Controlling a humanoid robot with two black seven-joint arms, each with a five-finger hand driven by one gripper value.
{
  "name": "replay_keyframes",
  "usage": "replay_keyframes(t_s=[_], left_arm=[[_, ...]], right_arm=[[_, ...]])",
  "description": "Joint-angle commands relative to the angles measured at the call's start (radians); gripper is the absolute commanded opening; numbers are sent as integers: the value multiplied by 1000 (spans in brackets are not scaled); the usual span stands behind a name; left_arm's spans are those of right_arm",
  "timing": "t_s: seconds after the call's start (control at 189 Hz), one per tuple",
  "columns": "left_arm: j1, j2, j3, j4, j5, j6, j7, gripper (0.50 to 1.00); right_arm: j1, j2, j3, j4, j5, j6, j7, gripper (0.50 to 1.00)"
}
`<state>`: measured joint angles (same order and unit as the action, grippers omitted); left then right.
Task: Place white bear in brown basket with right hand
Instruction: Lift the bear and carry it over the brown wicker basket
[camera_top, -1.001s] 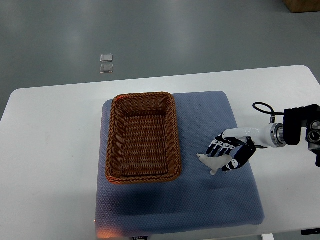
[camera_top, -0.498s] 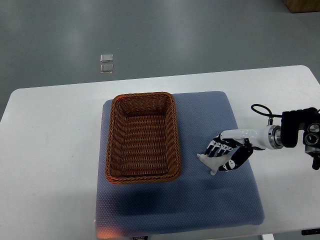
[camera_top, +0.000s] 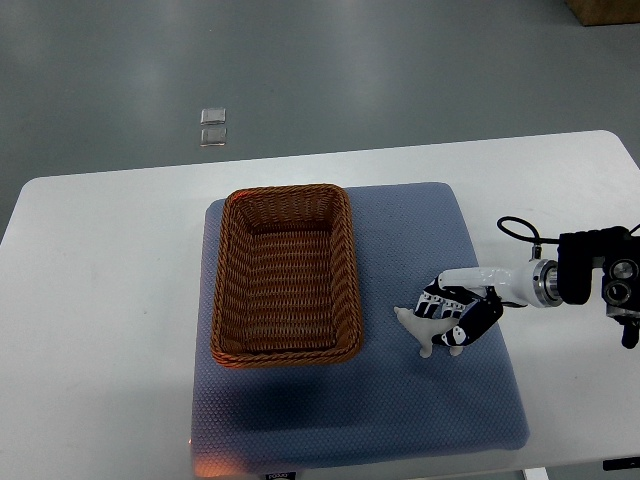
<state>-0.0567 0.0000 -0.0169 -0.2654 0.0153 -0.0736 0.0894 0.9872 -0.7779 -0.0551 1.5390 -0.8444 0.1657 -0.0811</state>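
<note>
The white bear (camera_top: 419, 329) lies on the blue mat (camera_top: 400, 400), a little right of the brown wicker basket (camera_top: 287, 274). My right hand (camera_top: 452, 315) comes in from the right edge and sits over the bear, its black-and-white fingers (camera_top: 437, 299) curled around the toy's body. The bear's head and two legs stick out to the left and below the hand. The basket holds nothing. The left arm is out of view.
The mat covers the middle of a white table (camera_top: 100, 280). Two small clear squares (camera_top: 212, 127) lie on the grey floor beyond the table's far edge. A black cable loops by my right wrist (camera_top: 520, 228).
The right hand has shifted slightly down and toward me, and its fingers have curled tighter around the bear. The bear has barely moved.
</note>
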Motion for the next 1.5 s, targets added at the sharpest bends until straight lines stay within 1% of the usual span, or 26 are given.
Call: replay_keyframes(t_s=[0.0,0.095,0.185,0.318,0.44,0.588,0.715,0.789,0.848,0.901,0.906,0.975,1.012,1.022,1.112,1.208,1.229,1.287,1.393,1.494], left_arm=[[0,0,-2,0,0,0,0,1000],[0,0,-2,2,0,0,0,1000],[0,0,-2,2,0,0,1,1000],[0,0,-2,2,0,0,0,1000],[0,0,0,2,0,0,0,1000],[0,0,2,0,0,0,1,1000],[0,0,2,-1,0,-2,0,1000],[0,0,2,-3,0,0,0,1000],[0,0,2,-3,2,-2,1,1000],[0,0,2,-3,2,-2,1,1000],[0,0,2,-3,0,-2,1,1000],[0,0,2,-1,0,0,0,1000],[0,0,2,-1,0,-2,0,1000],[0,0,2,-1,0,-2,0,1000],[0,0,2,-1,0,-2,0,1000],[0,0,0,-3,0,-2,0,1000],[0,0,0,-3,0,-2,0,1000],[0,0,0,-1,0,-2,1,1000],[0,0,-3,2,0,-2,1,1000],[0,0,-3,3,0,-2,0,1000]], right_arm=[[7,-6,6,0,-12,-5,1,500],[22,-32,52,1,-8,11,1,500],[71,-70,97,4,-1,54,3,500],[185,-142,155,6,10,121,3,500],[291,-188,179,9,39,158,1,500],[366,-193,179,7,62,178,-2,500],[386,-167,178,0,62,167,-2,500],[403,-113,173,-30,64,163,-2,500],[421,-47,164,-69,65,161,-2,500],[421,-47,164,-69,65,161,-2,500],[426,9,163,-110,65,155,-2,500],[427,83,150,-162,65,136,-2,500],[429,140,133,-198,65,121,-2,500],[429,140,133,-198,65,121,-2,500],[447,285,86,-301,64,97,-2,500],[446,410,44,-392,64,75,0,500],[444,422,41,-399,64,72,-2,500],[436,496,35,-448,64,60,0,500],[419,598,35,-531,64,58,0,500],[387,657,37,-573,61,55,1,500]])
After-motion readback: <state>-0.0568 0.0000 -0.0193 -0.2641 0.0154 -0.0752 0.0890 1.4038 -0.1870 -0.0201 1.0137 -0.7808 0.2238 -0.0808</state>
